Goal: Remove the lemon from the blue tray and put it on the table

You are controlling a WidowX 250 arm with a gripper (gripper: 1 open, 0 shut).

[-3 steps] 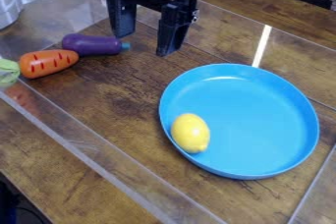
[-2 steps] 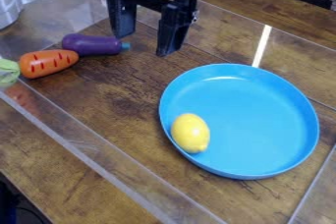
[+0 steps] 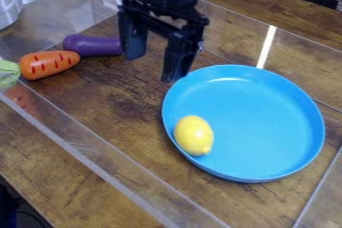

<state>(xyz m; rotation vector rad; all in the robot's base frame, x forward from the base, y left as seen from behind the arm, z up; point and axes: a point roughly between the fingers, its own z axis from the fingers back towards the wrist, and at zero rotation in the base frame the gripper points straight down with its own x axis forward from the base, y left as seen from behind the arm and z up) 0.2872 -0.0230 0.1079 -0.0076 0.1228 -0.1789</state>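
The lemon (image 3: 195, 135) is a small yellow oval lying inside the blue tray (image 3: 274, 107), close to its front-left rim. The tray is a large round blue dish on the dark wooden table (image 3: 94, 132). My gripper (image 3: 154, 60) hangs above the table just left of the tray's far-left rim, behind and above the lemon. Its two dark fingers (image 3: 175, 58) point down with a wide gap and nothing between them.
An orange carrot (image 3: 48, 64) and a purple eggplant (image 3: 91, 44) lie at the left of the table, the eggplant partly behind my fingers. Clear upright panels stand around the work area on the wood, with a bright reflection streak (image 3: 266, 47) behind the tray.
My gripper has moved down and to the right, toward the tray. The lemon, tray, carrot and eggplant have stayed where they were.
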